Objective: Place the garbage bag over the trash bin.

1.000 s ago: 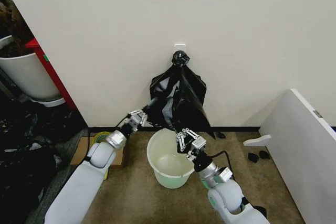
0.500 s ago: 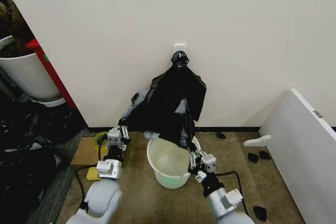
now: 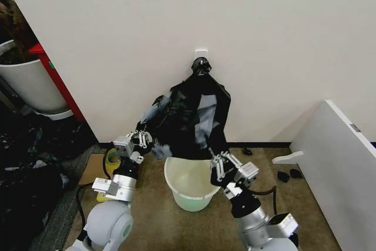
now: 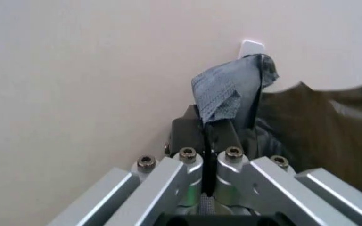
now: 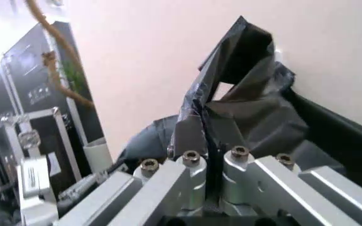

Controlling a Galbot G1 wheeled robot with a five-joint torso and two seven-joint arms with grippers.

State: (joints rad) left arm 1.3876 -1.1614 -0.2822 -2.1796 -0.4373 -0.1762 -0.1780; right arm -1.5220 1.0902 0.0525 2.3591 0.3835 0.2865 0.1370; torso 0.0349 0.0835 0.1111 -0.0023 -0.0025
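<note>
Plain cream wall [image 3: 176, 22] fills the upper view, evenly lit. A small white plate [image 3: 201, 53] sits on it at mid-height. A dark skirting strip [image 3: 264, 144] runs along the foot of the wall. Floor is brown carpet [image 3: 153, 216]. At the right, a white board [image 3: 338, 168] leans across the corner, with small black scraps [image 3: 289, 175] on the carpet beside it. At the left, a large white pot [image 3: 32, 83] of dark plant matter stands next to a red panel [image 3: 56, 80]. A flat cardboard piece [image 3: 94, 167] lies on the floor near the wall.
</note>
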